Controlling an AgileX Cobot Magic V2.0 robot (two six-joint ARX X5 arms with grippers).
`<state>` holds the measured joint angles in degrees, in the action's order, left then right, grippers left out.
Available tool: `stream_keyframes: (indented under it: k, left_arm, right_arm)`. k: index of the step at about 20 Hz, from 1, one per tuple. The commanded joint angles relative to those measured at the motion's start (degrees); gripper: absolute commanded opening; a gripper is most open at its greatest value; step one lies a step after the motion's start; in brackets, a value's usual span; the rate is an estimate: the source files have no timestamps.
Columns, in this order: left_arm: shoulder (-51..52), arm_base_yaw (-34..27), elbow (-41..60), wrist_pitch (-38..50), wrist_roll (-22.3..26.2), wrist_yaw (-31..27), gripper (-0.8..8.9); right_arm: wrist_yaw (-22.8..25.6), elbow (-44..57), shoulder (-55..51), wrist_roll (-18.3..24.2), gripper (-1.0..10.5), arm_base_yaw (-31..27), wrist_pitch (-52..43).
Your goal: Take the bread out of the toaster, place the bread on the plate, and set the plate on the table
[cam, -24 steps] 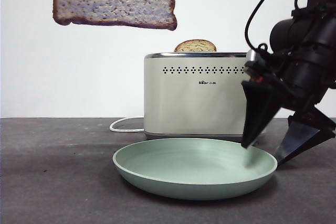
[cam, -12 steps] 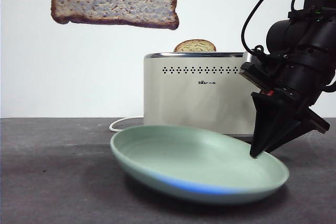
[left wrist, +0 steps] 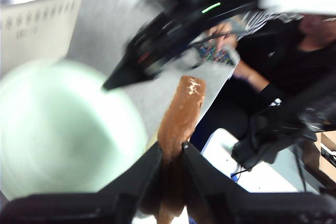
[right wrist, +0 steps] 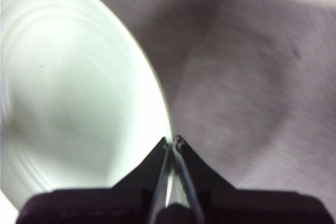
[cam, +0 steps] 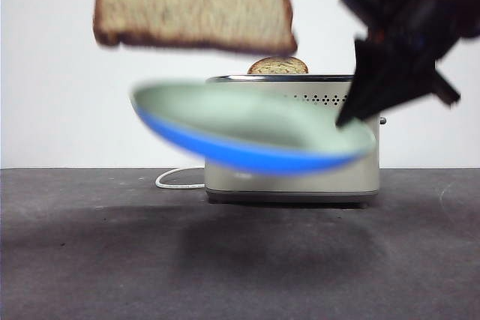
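A second ago the plate lay flat on the surface in front of the toaster; half a second ago one side was tipping up; now it is off the surface altogether, hanging in front of the toaster's face and blurred with motion. My right claw is clamped on its rim, jaws pinched together with the thin edge between them, and it has risen with the plate and slightly to the left in the front view. My left claw is closed on the bread, gripping the slice by its edge high above the toaster; over that same second the slice has drifted a little toward the middle, so it now sits more nearly over the plate. A second, smaller slice pokes out of the toaster's slot.

So the bread is out, and plate and bread are converging in the air. I judge that the next step is lowering the slice onto the plate, while my right grip on that thin rim keeps the plate level.
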<state>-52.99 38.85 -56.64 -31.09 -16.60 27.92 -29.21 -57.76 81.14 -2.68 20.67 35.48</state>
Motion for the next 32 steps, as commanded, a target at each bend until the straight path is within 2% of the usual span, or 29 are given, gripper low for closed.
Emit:
stream_keyframes:
  k: [1,6,8,12,13,15,16,22,29,32]
  left_arm:
    - [-4.3,0.2,0.2,3.2,-0.8,0.3,-0.08]
    - [-13.5,-0.5,0.2,10.1,-1.6,0.0,-0.08]
    - [-16.4,-0.8,0.2,8.5,-1.3,-1.4,-0.08]
    - [-19.0,-1.4,0.2,3.2,-1.2,-2.4,0.11]
    - [-19.0,-1.4,0.2,1.8,-1.2,-2.3,0.99]
    - [-19.0,-1.4,0.2,0.5,-1.2,-2.4,4.13]
    - [-19.0,-1.4,0.2,0.5,-1.2,-2.4,4.77]
    - [-18.8,-1.5,-1.5,-0.3,-1.2,-2.3,4.72]
    - [-18.8,-1.5,-11.5,-9.2,3.3,-4.1,4.69]
    - [-18.8,-1.5,-16.1,-10.3,3.3,-3.5,4.68]
  right_arm:
    - [-0.4,-0.2,-5.0,-3.8,-0.2,2.1,0.0]
    - [0.3,-0.2,-10.2,-5.3,-0.2,5.6,3.4]
    - [3.2,-0.2,-11.2,-5.3,-0.2,6.9,4.3]
    - [4.4,-0.2,-12.2,-5.5,-0.2,7.6,4.8]
    - [5.3,-0.2,-12.2,-5.5,-0.2,7.6,5.0]
    - [5.5,-0.2,-12.2,-5.4,-0.2,7.6,5.3]
    - [5.2,-0.2,-12.2,-5.4,-0.2,7.6,5.3]
    - [5.3,-0.2,-12.2,-5.0,-0.2,7.6,7.5]
    - [5.2,-0.2,-12.2,-5.0,-0.2,7.6,7.5]
    - [5.5,-0.2,-12.2,-4.9,-0.2,7.4,7.5]
